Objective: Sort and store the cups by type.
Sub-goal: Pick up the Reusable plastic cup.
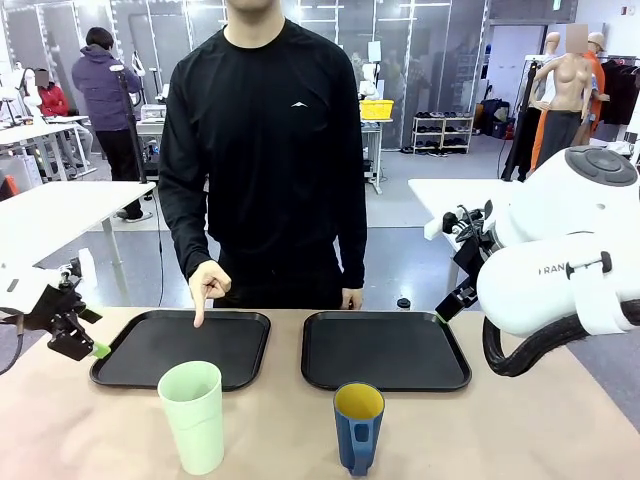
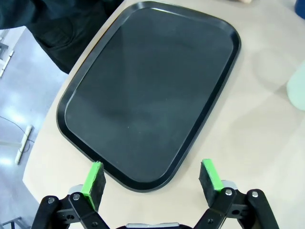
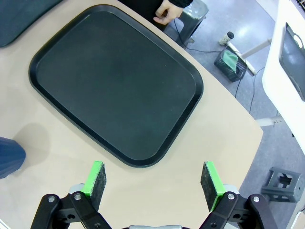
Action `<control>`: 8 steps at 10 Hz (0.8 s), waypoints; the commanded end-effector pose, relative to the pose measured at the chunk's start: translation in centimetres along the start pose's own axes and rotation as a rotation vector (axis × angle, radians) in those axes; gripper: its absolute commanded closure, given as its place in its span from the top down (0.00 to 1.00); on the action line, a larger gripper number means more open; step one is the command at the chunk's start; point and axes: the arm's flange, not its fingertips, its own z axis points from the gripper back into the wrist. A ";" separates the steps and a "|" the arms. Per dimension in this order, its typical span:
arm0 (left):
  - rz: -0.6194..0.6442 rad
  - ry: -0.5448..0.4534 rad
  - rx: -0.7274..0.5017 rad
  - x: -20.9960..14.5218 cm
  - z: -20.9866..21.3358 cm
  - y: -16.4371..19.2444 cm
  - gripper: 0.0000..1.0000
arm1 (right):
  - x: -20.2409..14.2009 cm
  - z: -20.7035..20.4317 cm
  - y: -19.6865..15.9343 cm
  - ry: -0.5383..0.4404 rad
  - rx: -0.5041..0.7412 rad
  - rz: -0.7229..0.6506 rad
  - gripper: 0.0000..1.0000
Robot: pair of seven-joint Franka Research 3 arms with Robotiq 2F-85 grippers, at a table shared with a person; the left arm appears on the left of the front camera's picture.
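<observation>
A tall pale mint-green tumbler (image 1: 195, 415) stands near the table's front edge, in front of the left black tray (image 1: 182, 347); a sliver of it shows at the edge of the left wrist view (image 2: 298, 88). A shorter dark blue mug (image 1: 358, 425) with yellow inside and a handle stands in front of the right black tray (image 1: 385, 349); its side shows in the right wrist view (image 3: 9, 157). My left gripper (image 2: 155, 179) hangs open above the near end of the left tray (image 2: 147, 90). My right gripper (image 3: 155, 180) hangs open over the table beside the right tray (image 3: 114, 81). Both hold nothing.
A person in a black top stands at the far side. One hand (image 1: 207, 285) points a finger down at the left tray's far rim. The other hand (image 1: 351, 298) rests at the table's far edge, also seen as a fist (image 3: 167, 10).
</observation>
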 end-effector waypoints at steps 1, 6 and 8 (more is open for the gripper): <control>-0.006 0.004 0.009 1.1 0.6 -0.2 1.00 | 0.1 0.0 -0.1 0.000 0.000 0.000 1.00; -0.134 0.157 0.082 -2.6 2.2 0.3 1.00 | 0.1 0.0 -0.1 0.000 0.000 0.000 1.00; -0.163 0.188 0.068 -4.4 2.3 0.1 1.00 | 0.1 0.0 -0.1 0.000 0.000 0.000 1.00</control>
